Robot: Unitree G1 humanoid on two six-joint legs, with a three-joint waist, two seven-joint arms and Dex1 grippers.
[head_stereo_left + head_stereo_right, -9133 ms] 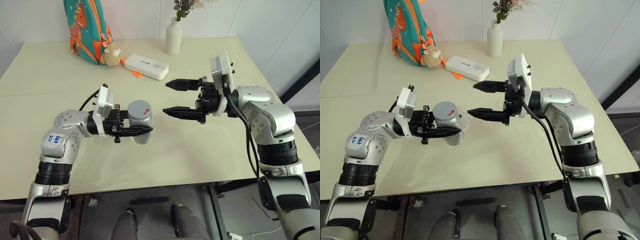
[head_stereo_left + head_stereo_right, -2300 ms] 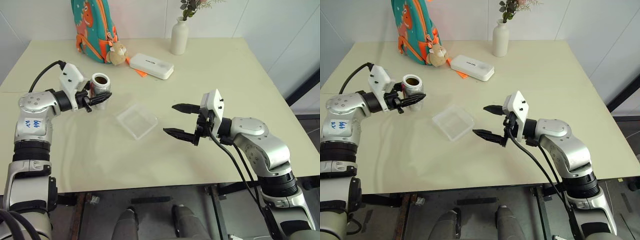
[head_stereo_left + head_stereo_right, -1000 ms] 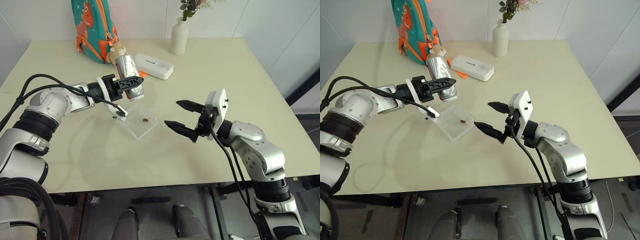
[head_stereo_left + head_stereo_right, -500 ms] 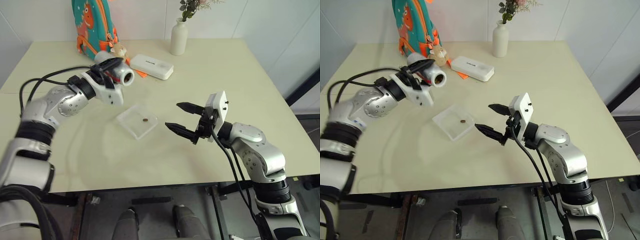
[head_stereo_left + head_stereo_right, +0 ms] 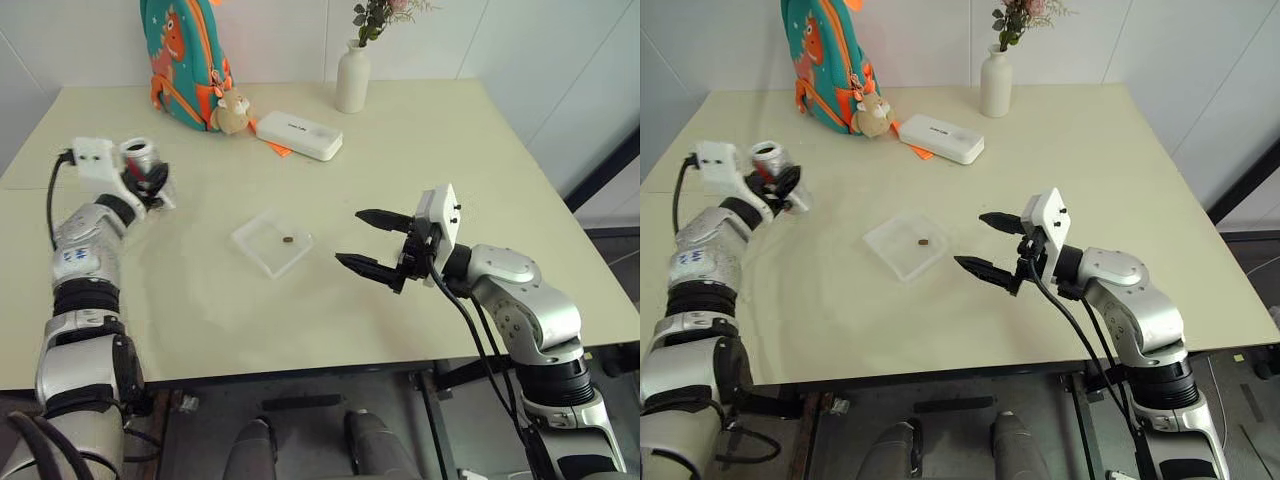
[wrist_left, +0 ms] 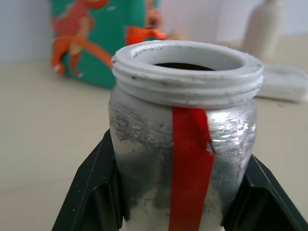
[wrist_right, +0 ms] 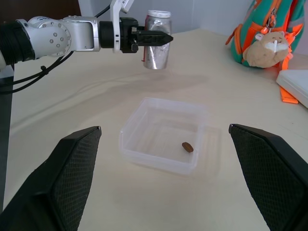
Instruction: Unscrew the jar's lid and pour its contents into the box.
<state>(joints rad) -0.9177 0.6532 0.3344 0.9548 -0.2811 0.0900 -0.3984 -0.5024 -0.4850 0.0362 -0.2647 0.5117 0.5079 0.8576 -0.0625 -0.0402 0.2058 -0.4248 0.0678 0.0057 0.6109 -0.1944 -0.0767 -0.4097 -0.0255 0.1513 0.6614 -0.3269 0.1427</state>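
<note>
The left gripper (image 7: 153, 37) is clamped on the upright, lidless jar (image 5: 140, 158), well apart from the box (image 5: 271, 241); the right gripper (image 5: 363, 243) gapes beside that box.

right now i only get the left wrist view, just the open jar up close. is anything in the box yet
Observer: Yes, one small brown bit lies inside the clear box.
Operator: is the jar over the box
Observer: No. The jar is held upright off to the robot's left of the box, with bare table between them.
Operator: and the right arm
Observer: The right jaws hang on the other side of the box, wide open and empty.
</note>
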